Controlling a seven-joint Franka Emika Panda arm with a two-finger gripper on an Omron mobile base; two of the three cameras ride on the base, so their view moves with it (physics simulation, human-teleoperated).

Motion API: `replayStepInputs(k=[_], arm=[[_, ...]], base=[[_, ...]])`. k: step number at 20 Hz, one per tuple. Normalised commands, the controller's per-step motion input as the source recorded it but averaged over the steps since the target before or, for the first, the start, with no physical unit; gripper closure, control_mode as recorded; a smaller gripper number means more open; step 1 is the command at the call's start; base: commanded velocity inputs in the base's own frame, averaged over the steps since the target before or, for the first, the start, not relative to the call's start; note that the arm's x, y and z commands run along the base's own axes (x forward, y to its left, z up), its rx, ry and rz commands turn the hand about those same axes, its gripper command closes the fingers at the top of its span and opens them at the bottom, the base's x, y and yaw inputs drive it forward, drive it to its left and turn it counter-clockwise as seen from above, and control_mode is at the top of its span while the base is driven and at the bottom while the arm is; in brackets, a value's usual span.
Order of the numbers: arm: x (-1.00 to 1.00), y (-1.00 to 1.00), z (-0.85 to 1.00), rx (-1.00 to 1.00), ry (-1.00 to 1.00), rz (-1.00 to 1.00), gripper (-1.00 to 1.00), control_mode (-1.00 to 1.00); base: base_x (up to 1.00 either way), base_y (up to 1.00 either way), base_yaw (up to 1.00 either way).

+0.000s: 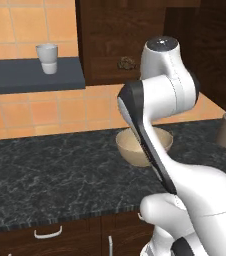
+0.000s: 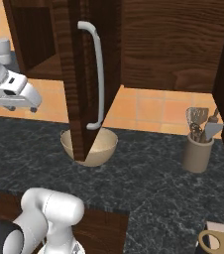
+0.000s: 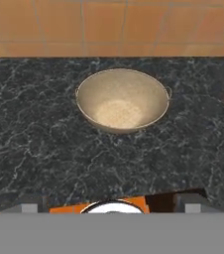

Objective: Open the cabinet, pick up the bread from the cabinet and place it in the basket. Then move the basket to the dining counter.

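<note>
Bread: small rounded tan-brown lump (image 1: 127,63), seen on the shelf inside the dark brown wood-grain wall cabinet (image 1: 116,35), above the basket.
Cabinet door: swung open, edge-on in right base view; long silver bar handle (image 2: 97,74) vertical.
Basket: round tan-beige bowl-shaped basket (image 3: 122,99), speckled inside, nothing in it, set on black speckled granite counter (image 3: 39,144) nr the orange tiled wall (image 3: 109,25).
Gripper: two-finger gripper (image 3: 111,204) held above the counter; fingers spread wide, nothing gripped or touched.

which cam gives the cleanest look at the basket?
Hand view: the basket sits unobstructed, whole rim and empty inside visible on the black counter. In the left base view the arm covers part of it; in the right base view the open cabinet door hides its middle.
</note>
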Motion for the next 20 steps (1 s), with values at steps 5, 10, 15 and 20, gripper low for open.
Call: replayStepInputs(k=[5,10,15,20], arm=[[0.61,-0.02,0.26,0.04,-0.35,0.11,-1.0,-1.0],[0.04,0.0,0.78,0.02,-0.16,0.0,-1.0,-1.0],[0.34,0.0,0.36,0.0,-0.03,-0.04,-1.0,-1.0],[0.57,-0.1,0.18,0.0,-0.07,-0.01,-1.0,-1.0]], base=[[0.0,0.0,0.0],[0.0,0.0,0.0],[0.0,0.0,0.0],[0.0,0.0,0.0]])
